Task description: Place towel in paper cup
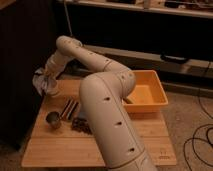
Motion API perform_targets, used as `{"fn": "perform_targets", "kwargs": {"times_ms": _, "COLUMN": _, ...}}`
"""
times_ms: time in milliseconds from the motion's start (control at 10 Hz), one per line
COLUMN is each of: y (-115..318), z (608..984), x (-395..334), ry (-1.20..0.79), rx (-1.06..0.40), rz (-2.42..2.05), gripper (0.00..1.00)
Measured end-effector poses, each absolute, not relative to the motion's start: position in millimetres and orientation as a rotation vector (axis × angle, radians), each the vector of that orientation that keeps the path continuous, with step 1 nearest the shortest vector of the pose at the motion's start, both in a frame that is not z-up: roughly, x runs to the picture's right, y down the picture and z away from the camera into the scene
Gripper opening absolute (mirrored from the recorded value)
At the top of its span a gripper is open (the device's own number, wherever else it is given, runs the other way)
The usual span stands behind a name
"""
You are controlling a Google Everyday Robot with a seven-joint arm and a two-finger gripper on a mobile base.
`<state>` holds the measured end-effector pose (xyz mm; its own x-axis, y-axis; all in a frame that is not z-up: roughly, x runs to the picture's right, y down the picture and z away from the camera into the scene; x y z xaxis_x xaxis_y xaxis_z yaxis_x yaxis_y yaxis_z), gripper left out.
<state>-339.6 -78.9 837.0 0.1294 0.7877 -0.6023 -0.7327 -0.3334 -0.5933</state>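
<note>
My gripper [49, 84] is at the far left of the wooden table [145, 142], at the end of the arm that reaches across from the front. It is shut on a crumpled grey towel [42, 80], which hangs bunched around it just above the table's back left corner and hides the fingers. A small dark-rimmed cup [53, 120] stands upright on the table near the left edge, in front of and below the towel, apart from it.
Two dark striped bars [70, 107] lie beside the cup, and a dark crinkled packet [80, 125] lies in front of them. An orange plastic bin [147, 92] stands at the table's back right. My arm's big white links [112, 125] cover the table's middle. Cables lie on the floor at right.
</note>
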Motion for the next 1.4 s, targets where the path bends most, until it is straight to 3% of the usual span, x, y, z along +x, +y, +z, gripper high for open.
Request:
{"fn": "perform_targets", "kwargs": {"times_ms": 800, "y": -71, "z": 829, "x": -341, "ry": -0.012, "rx": -1.189, "rz": 1.518, "gripper": 0.0}}
{"fn": "perform_targets", "kwargs": {"times_ms": 1400, "y": -57, "z": 850, "x": -346, "ry": 0.016, "rx": -1.238, "rz": 1.512, "gripper": 0.0}}
